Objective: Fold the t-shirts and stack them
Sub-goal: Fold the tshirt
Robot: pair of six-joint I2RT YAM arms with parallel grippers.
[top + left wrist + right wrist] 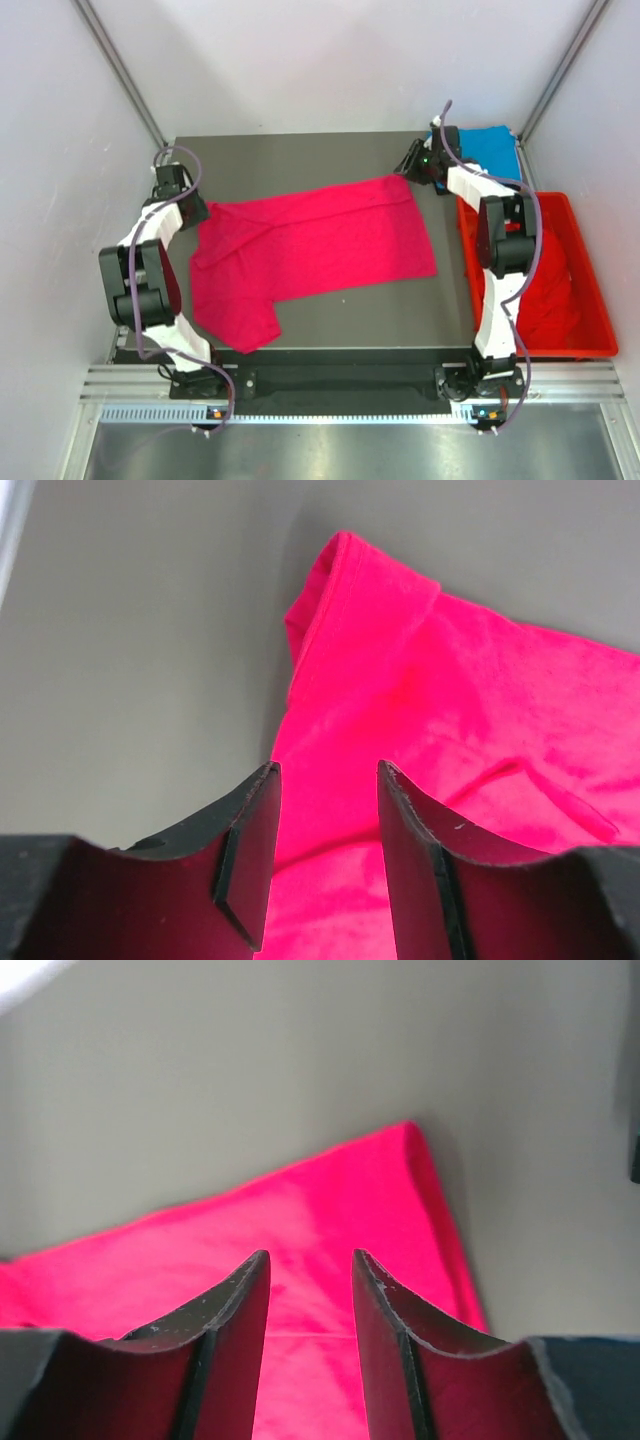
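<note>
Left gripper [328, 772] and right gripper [310, 1256] stand parted and empty, the pink t-shirt [310, 250] spread between them, its edges just below each. Light, limp cotton will likely sag and slide; pinching hem corner and shoulder looks soundest.

The pink-magenta t-shirt [320, 245] lies spread nearly flat, lightly wrinkled, one sleeve pointing near-left. The sky-blue t-shirt [495, 148] sits at the far right. Red t-shirts [550, 290] lie heaped in the crate [600, 325].
</note>
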